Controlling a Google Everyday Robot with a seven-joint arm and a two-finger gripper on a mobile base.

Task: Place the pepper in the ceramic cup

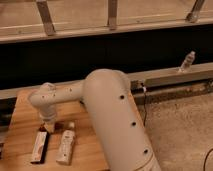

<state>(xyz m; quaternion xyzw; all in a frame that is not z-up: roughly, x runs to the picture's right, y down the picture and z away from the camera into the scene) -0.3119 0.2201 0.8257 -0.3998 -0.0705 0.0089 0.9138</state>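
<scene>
Plastic is covering the arm (pixel 107 115) in smooth, rounded off-white shells dotted with small dark holes, and it is reaching from the lower right over a pale wooden table (pixel 22 112) with visible grain. The gripper (pixel 49 128) is hanging from the wrist at the left, pointing down and clenched just above the tabletop; whether it is pinching anything cannot be told. A small dark red shape, apparently the pepper (pixel 58 128), is sitting right at the gripper's tip. Just below, 2 things are lying side by side: a flat rectangular red-and-white box (pixel 39 146) and a white bottle (pixel 65 146) with a pale cap. Their printing is not reading as words. A clear plastic bottle (pixel 187 61) is standing on a far ledge.
</scene>
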